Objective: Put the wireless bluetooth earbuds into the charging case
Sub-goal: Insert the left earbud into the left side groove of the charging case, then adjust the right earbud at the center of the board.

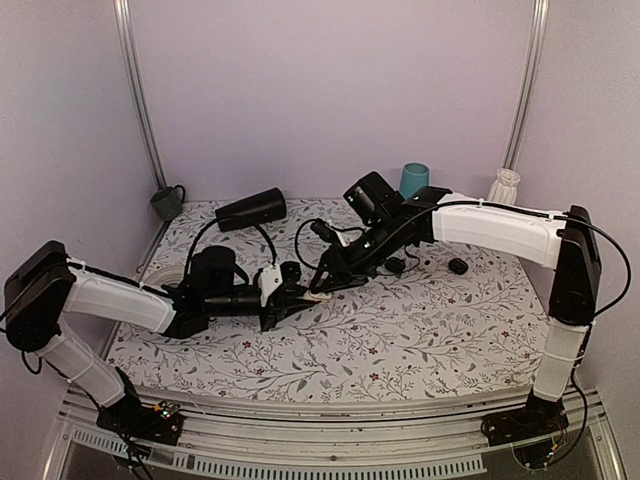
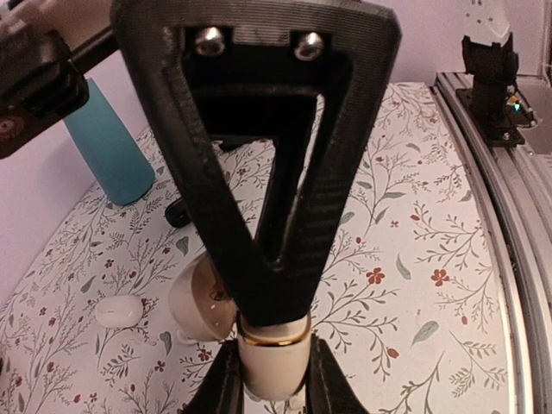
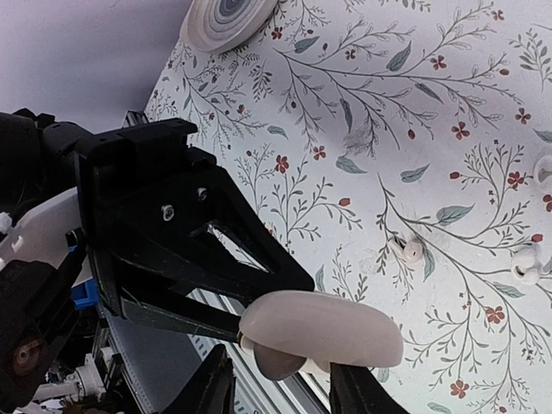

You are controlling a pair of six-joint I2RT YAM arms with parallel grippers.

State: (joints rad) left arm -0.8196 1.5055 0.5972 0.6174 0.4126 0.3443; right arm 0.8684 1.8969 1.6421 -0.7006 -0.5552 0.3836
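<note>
The white charging case (image 2: 274,362) has a gold rim, and its lid (image 2: 191,297) is swung open to the left. My left gripper (image 2: 274,384) is shut on the case body and holds it well above the table. In the top view the case (image 1: 318,295) sits between both grippers. My right gripper (image 3: 285,379) is open, with its fingertips at the domed lid (image 3: 319,332). One of its fingers (image 2: 276,259) touches the case rim from above. Two white earbuds (image 3: 407,250) (image 3: 524,264) lie loose on the cloth beyond the case.
A teal cup (image 1: 413,180) and a white ribbed vase (image 1: 505,187) stand at the back right. A dark mug (image 1: 167,202) and a black cone (image 1: 250,210) are at the back left. Small black round pieces (image 1: 458,266) lie right of centre. A small white oval piece (image 2: 118,310) lies beside the lid.
</note>
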